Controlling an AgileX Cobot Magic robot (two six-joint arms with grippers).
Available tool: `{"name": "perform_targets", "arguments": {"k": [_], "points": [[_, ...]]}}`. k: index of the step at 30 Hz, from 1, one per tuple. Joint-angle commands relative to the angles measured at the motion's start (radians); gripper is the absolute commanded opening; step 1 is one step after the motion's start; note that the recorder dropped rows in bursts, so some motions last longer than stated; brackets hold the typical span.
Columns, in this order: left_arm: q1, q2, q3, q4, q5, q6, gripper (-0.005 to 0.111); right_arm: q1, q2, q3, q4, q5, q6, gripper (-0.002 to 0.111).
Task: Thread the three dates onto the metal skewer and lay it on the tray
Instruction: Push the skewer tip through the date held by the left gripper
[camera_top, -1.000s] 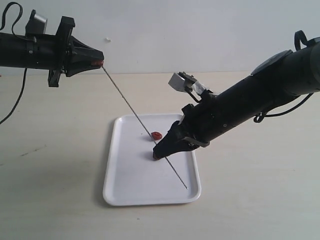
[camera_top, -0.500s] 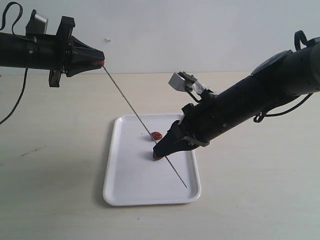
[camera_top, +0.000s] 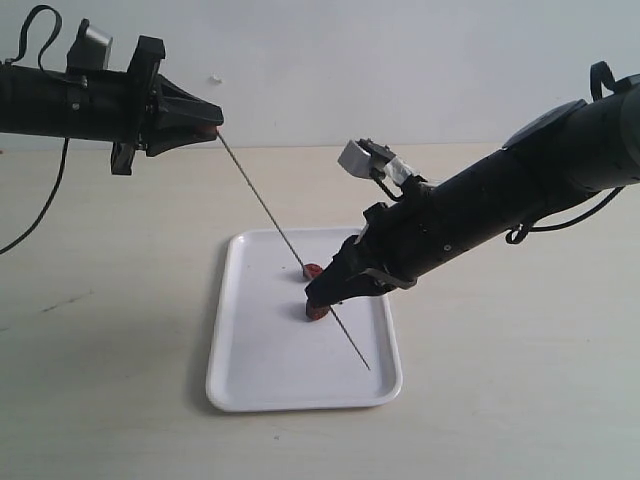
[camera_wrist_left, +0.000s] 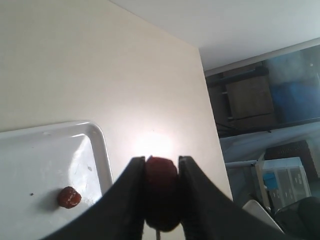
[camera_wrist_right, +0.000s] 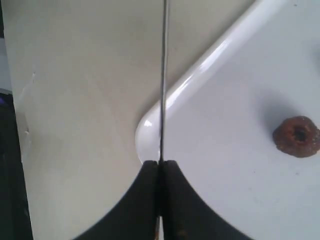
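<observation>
- Pale beige tabletop (camera_top: 120, 330) is filling most of the exterior view, with a plain white wall (camera_top: 400, 60) standing behind it.
- The tray (camera_top: 240, 380) is lying flat near the middle of the tabletop, with its long side pointing toward the wall.
- The left gripper (camera_top: 212, 130) is extending from 10 o'clock, high above the table. It is squeezing the first date (camera_wrist_left: 161, 175) between its two dark fingers (camera_wrist_left: 134, 180).
- The metal skewer (camera_top: 260, 205) is slanting down from that date toward 5 o'clock, crossing over the tray. Its lower tip is ending at the tray's corner at 5 o'clock, and whether it is touching the tray there cannot be told.
- The right gripper (camera_top: 313, 297) is extending from 3 o'clock and tilting down over the tray. It is pinching the skewer on its lower half, and the right wrist view shows the fingers (camera_wrist_right: 145, 200) pressed together with only the thin rod between them.
- The second date (camera_top: 313, 270) is lying on the tray just beside the rod, at 12 o'clock from the right gripper's tip.
- The third date (camera_top: 317, 313) is sitting directly under the right gripper's tip, right at the skewer. Whether the rod is passing through it cannot be told.
- A tiny dark speck (camera_wrist_left: 31, 194) is showing on the tray floor in the left wrist view.
</observation>
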Motion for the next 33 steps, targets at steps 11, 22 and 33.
{"name": "perform_targets", "arguments": {"k": [11,22,33], "points": [[0.000,-0.004,0.001,-0.009,-0.023,0.028,0.024,-0.005,-0.002,0.000,-0.050,0.029,-0.059,0.000],[0.000,-0.004,0.001,0.005,-0.023,0.028,0.024,-0.005,-0.006,0.000,-0.031,0.029,-0.075,0.000],[0.000,-0.004,0.001,0.011,-0.023,0.028,0.015,-0.005,-0.006,0.000,-0.018,0.031,-0.066,0.000]]}}
